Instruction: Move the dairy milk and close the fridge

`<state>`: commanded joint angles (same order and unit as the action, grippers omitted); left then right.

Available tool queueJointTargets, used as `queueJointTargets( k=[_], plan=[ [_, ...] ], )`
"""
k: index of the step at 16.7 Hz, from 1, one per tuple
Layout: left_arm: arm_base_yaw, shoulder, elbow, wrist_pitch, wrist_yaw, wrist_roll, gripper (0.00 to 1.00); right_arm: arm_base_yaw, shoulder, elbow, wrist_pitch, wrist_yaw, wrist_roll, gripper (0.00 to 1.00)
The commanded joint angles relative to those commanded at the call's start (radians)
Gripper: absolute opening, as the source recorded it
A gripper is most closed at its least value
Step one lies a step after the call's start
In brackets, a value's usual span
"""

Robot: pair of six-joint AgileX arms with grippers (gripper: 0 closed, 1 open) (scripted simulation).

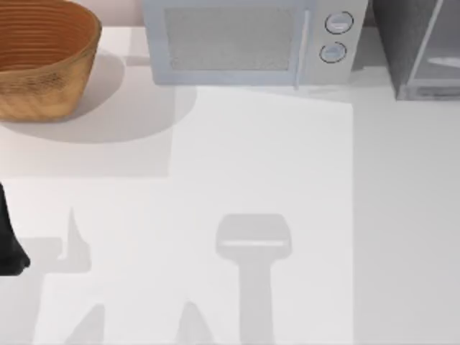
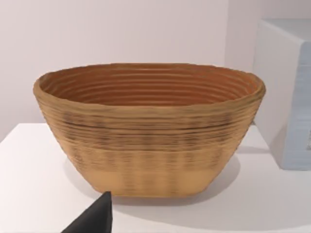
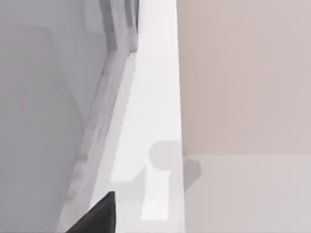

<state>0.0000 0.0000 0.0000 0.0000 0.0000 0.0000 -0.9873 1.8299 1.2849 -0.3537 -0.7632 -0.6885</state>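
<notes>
Fridge [image 1: 417,50] at table's 1 o'clock corner, door seemingly ajar; milk carton unseen. Left arm [image 1: 8,244] at 9 o'clock edge, facing wicker basket [image 2: 150,131]. Gripper openings: cannot tell. Risk: blind reach clips microwave [image 1: 244,43].

White table [image 1: 273,180] seen from above, with three things along its far edge.

A woven brown basket [image 1: 39,61] sits at the far left corner, oval and open-topped. A light grey microwave [image 1: 248,39] with two round knobs stands in the middle, just to the right of the basket. A dark grey speckled fridge [image 1: 417,50] with a pale-framed door stands at the far right. Soft grey shadows fall across the bare near part of the tabletop.
</notes>
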Motion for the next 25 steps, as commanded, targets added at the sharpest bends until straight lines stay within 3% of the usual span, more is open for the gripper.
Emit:
queueJointTargets(
  k=[11,25],
  plan=[
    [0.0,0.0,0.0,0.0,0.0,0.0,1.0,0.08,-0.009,-0.004,0.079,0.038,0.083,1.0],
    [0.0,0.0,0.0,0.0,0.0,0.0,1.0,0.541,-0.112,-0.149,0.251,0.411,0.397,1.0]
  ],
)
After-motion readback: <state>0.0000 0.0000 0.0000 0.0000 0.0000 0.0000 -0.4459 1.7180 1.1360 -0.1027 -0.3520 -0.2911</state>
